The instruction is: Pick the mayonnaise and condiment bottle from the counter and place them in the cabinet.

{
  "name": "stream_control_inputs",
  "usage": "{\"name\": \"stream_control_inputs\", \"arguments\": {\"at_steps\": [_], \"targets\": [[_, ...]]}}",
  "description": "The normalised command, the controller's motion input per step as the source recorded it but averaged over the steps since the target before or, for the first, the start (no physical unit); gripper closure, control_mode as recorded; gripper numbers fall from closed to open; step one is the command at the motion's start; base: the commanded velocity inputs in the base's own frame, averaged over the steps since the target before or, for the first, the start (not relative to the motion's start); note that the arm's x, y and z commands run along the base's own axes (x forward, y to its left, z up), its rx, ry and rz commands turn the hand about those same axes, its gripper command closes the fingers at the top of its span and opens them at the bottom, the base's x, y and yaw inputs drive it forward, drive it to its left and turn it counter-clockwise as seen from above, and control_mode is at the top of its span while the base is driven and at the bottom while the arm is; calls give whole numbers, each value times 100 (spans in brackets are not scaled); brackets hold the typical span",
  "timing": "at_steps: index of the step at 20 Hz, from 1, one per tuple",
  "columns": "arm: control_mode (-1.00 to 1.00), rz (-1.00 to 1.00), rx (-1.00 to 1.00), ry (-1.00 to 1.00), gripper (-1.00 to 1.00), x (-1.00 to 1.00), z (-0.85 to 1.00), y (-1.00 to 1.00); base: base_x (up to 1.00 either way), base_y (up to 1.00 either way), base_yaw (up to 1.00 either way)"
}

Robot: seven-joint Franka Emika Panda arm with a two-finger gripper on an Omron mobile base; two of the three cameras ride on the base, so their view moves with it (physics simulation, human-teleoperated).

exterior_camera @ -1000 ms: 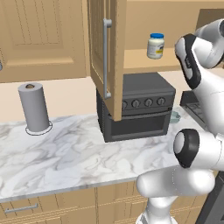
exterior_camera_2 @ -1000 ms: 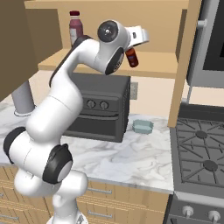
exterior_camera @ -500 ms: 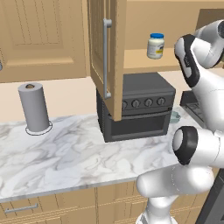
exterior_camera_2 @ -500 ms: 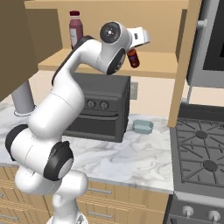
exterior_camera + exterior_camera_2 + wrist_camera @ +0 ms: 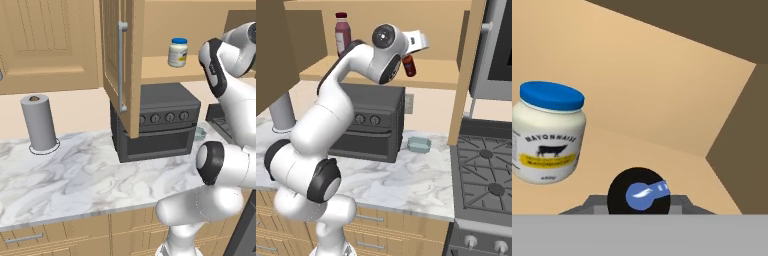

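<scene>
Bottle up at the cabinet shelf, mayo already home!

The cabinet (image 5: 466, 75) hangs open above the counter (image 5: 406, 182), and the arm reaches right into it. On its shelf the mayonnaise (image 5: 548, 132) stands upright, squat and likely weighty, with smooth sides best clasped just under the blue lid. Beside that jar, the gripper (image 5: 412, 57) is clenched on the condiment bottle (image 5: 409, 65), its black cap (image 5: 639, 192) facing the hand camera. It looks slim, light, rigid and probably slick, so a firm mid-body hold suits it, above the shelf.
</scene>
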Motion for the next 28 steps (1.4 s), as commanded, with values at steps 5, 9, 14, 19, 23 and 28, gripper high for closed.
{"name": "stream_control_inputs", "arguments": {"at_steps": [5,9,14,19,23,28], "targets": [[-100,0,0,0,100,31,-9,-14,0,0,0],[-100,0,0,0,100,26,-23,-9,0,0,0],[-100,0,0,0,100,18,-31,-4,0,0,0],[-100,0,0,0,100,32,-33,-10,0,0,0],[-100,0,1,0,100,38,-26,-12,0,0,0],[-100,0,0,0,100,31,-28,-10,0,0,0]]}}
